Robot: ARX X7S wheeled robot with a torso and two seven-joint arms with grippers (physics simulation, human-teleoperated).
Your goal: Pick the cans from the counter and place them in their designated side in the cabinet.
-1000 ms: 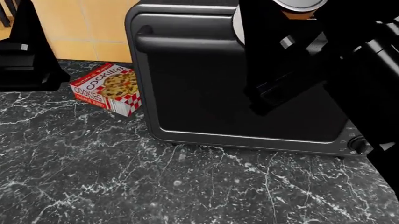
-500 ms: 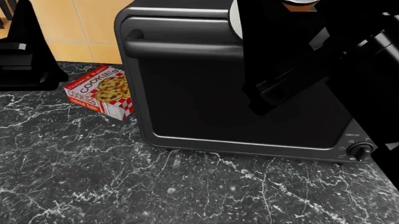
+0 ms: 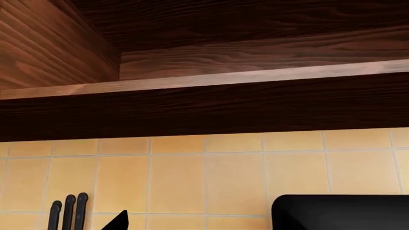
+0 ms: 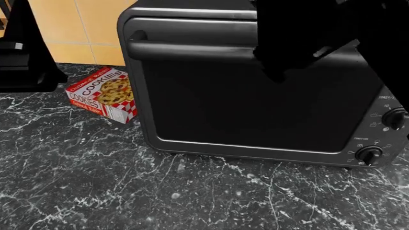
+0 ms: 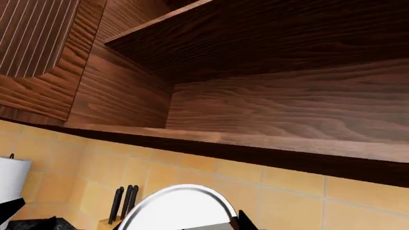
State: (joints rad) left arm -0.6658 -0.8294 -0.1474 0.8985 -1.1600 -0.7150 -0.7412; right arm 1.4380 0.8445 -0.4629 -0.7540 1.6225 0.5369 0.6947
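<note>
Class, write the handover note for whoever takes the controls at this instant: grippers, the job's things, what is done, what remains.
Right gripper: raised in front of the open cabinet, seemingly shut on a can; only its silver lid shows.
Left gripper: up beside the backsplash, state unclear, nothing seen in it.
Counter: no cans in view, only the cookies box, toaster oven, knife block and a white roll.
Done: one can lifted.
Left: set it on the shelf, which shows no can yet, then find the other can, which is out of view.
</note>
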